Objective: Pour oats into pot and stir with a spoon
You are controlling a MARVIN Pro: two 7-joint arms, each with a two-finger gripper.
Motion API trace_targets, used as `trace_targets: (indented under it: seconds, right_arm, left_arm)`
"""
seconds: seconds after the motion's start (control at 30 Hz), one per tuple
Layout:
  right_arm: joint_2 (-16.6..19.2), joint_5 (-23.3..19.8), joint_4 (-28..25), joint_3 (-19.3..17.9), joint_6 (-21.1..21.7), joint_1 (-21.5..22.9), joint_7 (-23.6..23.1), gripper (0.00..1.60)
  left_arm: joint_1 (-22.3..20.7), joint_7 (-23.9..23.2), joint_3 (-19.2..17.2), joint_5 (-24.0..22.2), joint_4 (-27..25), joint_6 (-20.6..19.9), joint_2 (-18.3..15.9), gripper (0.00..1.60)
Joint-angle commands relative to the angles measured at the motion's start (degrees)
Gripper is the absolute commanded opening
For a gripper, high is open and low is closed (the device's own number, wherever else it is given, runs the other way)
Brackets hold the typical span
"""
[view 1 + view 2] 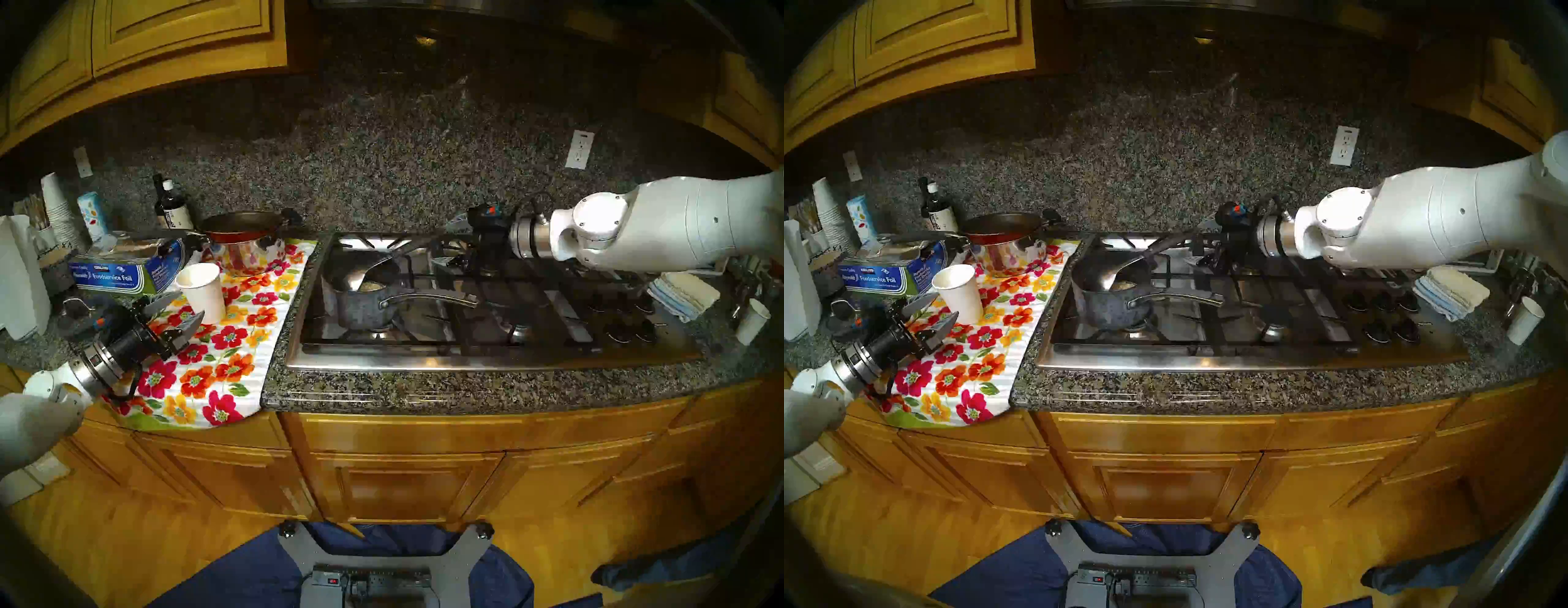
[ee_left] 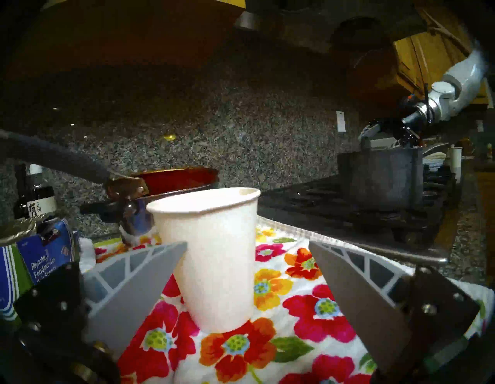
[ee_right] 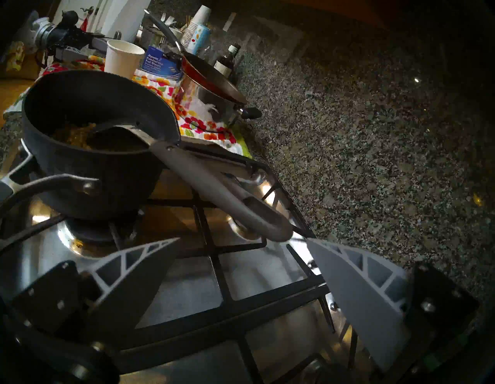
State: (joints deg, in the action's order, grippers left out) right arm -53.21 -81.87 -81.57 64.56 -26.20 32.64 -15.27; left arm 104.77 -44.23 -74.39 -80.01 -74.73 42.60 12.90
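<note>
The oats [image 1: 372, 285] lie in the pot [image 1: 360, 303], which sits on the stove [image 1: 488, 356] on the bench [image 1: 424, 395]. The spoon [image 1: 373, 269] leans inside, its handle sticking out toward 2 o'clock. The right gripper [image 3: 241, 241] is spread wide and empty, just short of the handle's end. A clumsy grab could knock the spoon and flick oats out. At 9 o'clock from the pot a white paper cup [image 1: 201, 291] stands on the flowery cloth [image 1: 220, 361]. The left gripper [image 2: 247, 249] is wide apart too, holding nothing, near the cup and could tip it.
</note>
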Motion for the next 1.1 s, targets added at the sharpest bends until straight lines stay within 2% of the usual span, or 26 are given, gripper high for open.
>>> trace_targets:
  seconds: [0.0,0.3,0.6,0.9,1.07]
  right_arm:
    - [-0.02,0.03,0.5,-1.08,-0.5,1.95,0.2,1.6]
    - [-0.03,0.02,0.5,-1.07,-0.51,1.96,0.2,1.6]
    - [-0.03,0.03,0.49,-1.06,-0.52,1.98,0.21,1.6]
    - [-0.04,0.02,0.49,-1.05,-0.52,1.98,0.21,1.6]
    - [-0.04,0.01,0.49,-1.05,-0.52,1.97,0.21,1.6]
  left_arm:
    - [3.57,-1.32,-3.61,-3.06,-0.82,3.7,-3.73,1.6]
    - [7.98,-2.64,-6.61,-4.94,-1.25,5.91,-4.8,1.6]
    - [10.64,-1.67,-7.77,-5.72,-1.06,6.6,-5.38,1.6]
    - [10.53,1.2,-7.33,-5.0,-1.64,5.77,-5.78,1.6]
    - [8.72,3.71,-6.68,-4.13,-1.69,3.45,-5.17,1.6]
